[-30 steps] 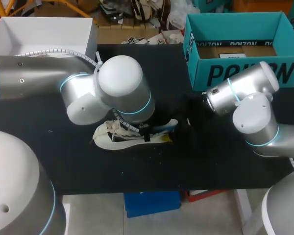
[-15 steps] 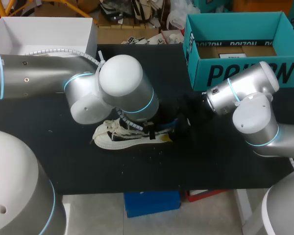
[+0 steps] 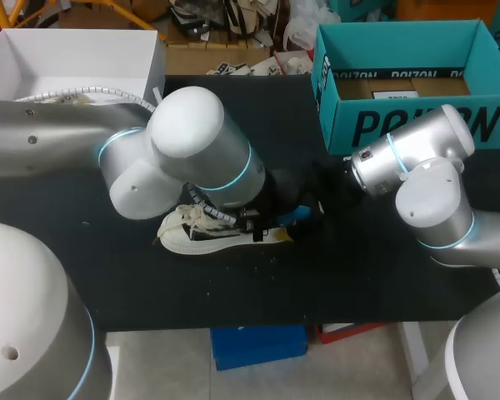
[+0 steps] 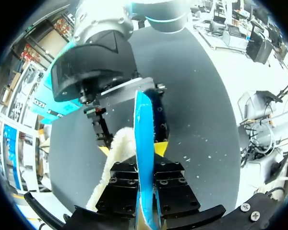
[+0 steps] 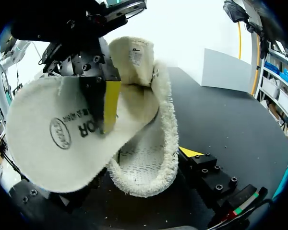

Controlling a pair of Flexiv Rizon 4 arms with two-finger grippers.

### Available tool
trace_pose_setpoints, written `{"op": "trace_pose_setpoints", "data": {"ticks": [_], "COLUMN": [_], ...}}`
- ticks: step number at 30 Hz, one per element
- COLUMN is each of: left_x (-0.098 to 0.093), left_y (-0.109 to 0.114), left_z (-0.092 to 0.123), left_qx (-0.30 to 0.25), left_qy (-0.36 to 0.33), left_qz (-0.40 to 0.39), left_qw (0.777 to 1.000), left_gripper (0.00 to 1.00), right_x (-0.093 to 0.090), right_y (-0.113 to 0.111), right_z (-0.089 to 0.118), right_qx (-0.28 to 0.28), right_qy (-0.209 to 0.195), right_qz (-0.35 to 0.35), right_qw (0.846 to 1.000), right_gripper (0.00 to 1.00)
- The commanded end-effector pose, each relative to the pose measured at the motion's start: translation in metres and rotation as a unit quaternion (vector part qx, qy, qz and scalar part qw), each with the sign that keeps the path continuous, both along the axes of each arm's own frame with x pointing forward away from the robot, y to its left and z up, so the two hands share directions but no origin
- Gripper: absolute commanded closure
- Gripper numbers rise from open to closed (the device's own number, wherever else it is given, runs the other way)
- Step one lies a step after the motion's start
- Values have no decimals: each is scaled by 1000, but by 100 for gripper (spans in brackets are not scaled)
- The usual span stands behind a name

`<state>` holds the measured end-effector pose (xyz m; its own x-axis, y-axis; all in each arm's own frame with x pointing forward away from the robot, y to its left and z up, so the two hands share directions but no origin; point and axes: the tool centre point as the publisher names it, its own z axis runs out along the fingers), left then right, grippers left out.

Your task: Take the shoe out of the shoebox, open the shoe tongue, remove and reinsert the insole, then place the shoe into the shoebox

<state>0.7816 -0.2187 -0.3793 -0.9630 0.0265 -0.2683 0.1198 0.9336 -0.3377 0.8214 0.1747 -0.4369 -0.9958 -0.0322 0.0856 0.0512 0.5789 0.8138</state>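
Observation:
A cream fleece-lined shoe [image 3: 192, 235] lies on the black table, mostly under my left arm. Its insole [image 3: 298, 215], blue beneath and cream on top, sticks out of the heel. My left gripper [image 4: 145, 149] is shut on the insole [image 4: 144, 120], which stands edge-on between its fingers. From the right wrist, the insole's printed top [image 5: 62, 134] curls out of the shoe [image 5: 144, 167]. My right gripper [image 5: 144, 155] straddles the heel; one yellow fingertip [image 5: 189, 152] lies against the rim, while the insole hides the other. The teal shoebox [image 3: 400, 125] stands empty at the back right.
A white open box [image 3: 75, 58] sits at the table's back left corner. Bare black tabletop [image 3: 233, 292] runs along the front edge. My two arms meet closely over the shoe at mid-table.
My left gripper's fingers have closed on the insole, whose blue underside now shows at the heel. The left arm's wrist has turned slightly. The right arm and shoe have not moved.

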Motion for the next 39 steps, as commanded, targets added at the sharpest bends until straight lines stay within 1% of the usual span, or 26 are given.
{"op": "trace_pose_setpoints", "data": {"ticks": [1,3,4,6,7,8,11,13,14,15,16,17,18,20,35,37,39], "left_x": [-21,-29,-34,-38,-42,-43,-50,-53,-54,-53,-51,-50,-48,-44,-44,-50,-53], "left_y": [25,22,19,17,14,13,7,4,2,1,0,-1,1,5,5,13,15], "left_z": [38,53,65,80,93,100,135,159,170,180,190,196,203,213,213,218,235], "left_qx": [-50,-75,-92,-119,-135,-142,-189,-235,-261,-290,-309,-322,-354,-378,-378,-427,-439], "left_qy": [10,16,22,28,31,32,42,69,92,130,160,172,209,249,249,240,229], "left_qz": [-38,-54,-63,-76,-82,-83,-101,-127,-152,-179,-194,-205,-242,-276,-276,-248,-233], "left_qw": [998,996,994,990,987,986,976,961,949,931,917,908,879,848,848,835,837], "left_gripper": [100,100,100,100,100,100,100,100,100,100,100,100,100,100,100,100,100], "right_x": [2,2,2,2,2,2,2,2,2,2,2,2,2,2,2,2,2], "right_y": [0,0,0,0,0,0,0,0,0,0,0,0,0,0,0,0,0], "right_z": [-4,-4,-4,-4,-4,-4,-4,-4,-4,-4,-4,-4,-4,-4,-4,-4,-4], "right_qx": [-2,-2,-2,-2,-2,-2,-2,-2,-2,-2,-2,-2,-2,-2,-2,-2,-2], "right_qy": [0,0,0,0,0,0,0,0,0,0,0,0,0,0,0,0,0], "right_qz": [-1,-1,-1,-1,-1,-1,-1,-1,-1,-1,-1,-1,-1,-1,-1,-1,-1], "right_qw": [1000,1000,1000,1000,1000,1000,1000,1000,1000,1000,1000,1000,1000,1000,1000,1000,1000], "right_gripper": [100,100,100,100,100,100,100,100,100,100,100,100,100,100,100,100,100]}}
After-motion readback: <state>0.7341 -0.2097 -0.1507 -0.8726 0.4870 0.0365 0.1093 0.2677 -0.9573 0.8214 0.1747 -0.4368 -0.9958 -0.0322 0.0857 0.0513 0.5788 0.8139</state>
